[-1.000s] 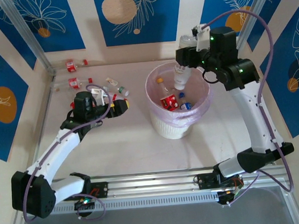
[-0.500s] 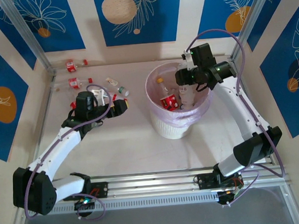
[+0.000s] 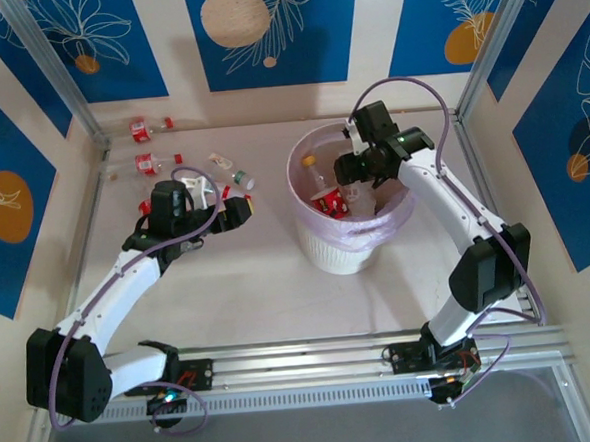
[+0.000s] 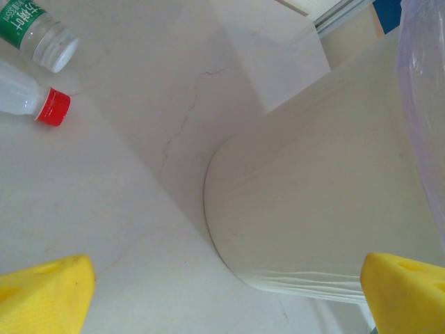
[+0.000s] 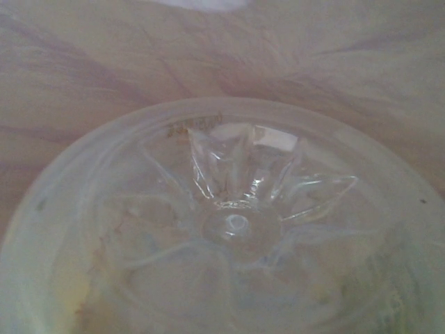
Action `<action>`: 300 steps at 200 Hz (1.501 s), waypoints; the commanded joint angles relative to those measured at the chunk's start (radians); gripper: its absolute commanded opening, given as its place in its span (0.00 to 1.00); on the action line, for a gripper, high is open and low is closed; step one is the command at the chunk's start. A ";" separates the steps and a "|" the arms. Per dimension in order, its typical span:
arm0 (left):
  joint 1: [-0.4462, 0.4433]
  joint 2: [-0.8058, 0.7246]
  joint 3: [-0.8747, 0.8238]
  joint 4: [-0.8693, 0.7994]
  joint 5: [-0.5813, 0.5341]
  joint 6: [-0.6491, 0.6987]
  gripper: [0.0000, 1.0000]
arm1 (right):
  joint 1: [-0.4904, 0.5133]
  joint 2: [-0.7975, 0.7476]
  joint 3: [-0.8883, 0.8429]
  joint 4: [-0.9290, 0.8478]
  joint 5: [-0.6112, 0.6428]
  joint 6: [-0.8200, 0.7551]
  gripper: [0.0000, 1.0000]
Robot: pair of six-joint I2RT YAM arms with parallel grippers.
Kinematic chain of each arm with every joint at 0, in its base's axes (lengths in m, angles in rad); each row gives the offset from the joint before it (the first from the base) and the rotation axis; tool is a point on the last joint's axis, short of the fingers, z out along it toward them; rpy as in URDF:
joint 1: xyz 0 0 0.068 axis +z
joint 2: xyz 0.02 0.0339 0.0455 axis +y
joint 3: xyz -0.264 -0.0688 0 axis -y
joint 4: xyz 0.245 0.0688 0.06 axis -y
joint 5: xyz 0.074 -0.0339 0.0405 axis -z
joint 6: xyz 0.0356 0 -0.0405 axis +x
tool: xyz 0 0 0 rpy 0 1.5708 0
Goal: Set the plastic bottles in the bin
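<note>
Bottle base (image 5: 235, 226) close at right-wrist cam, right gripper (image 3: 357, 167) low inside bin (image 3: 327, 251); open or gripping, can't tell. Left gripper (image 3: 244, 206) wide open nr bin wall.

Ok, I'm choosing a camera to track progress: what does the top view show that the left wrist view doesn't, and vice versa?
The top view adds the inside of the bin, bottles lying in its pink liner, the right arm bent over it, and more bottles by the far left corner. The left wrist view adds a close look at where the bin's white wall meets the table, between the wide-open yellow left jaws. Shared: the bin and loose bottles on the table near it.
</note>
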 commanded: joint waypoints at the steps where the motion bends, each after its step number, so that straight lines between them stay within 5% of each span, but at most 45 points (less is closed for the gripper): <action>1: 0.011 -0.005 0.014 -0.009 -0.009 0.013 0.97 | 0.010 0.011 -0.031 0.047 -0.029 0.029 0.67; 113: 0.029 -0.019 0.014 -0.032 -0.013 0.020 0.97 | 0.020 -0.073 -0.039 0.080 -0.070 0.045 0.97; 214: 0.059 0.060 0.112 -0.130 -0.099 0.085 0.97 | 0.045 -0.229 -0.028 0.097 -0.133 0.048 1.00; 267: 0.068 0.116 0.166 -0.146 -0.117 0.092 0.97 | 0.043 -0.168 -0.016 0.083 -0.099 0.045 0.63; 300: 0.074 0.110 0.163 -0.155 -0.129 0.093 0.97 | 0.036 -0.100 -0.015 0.106 -0.088 0.039 0.57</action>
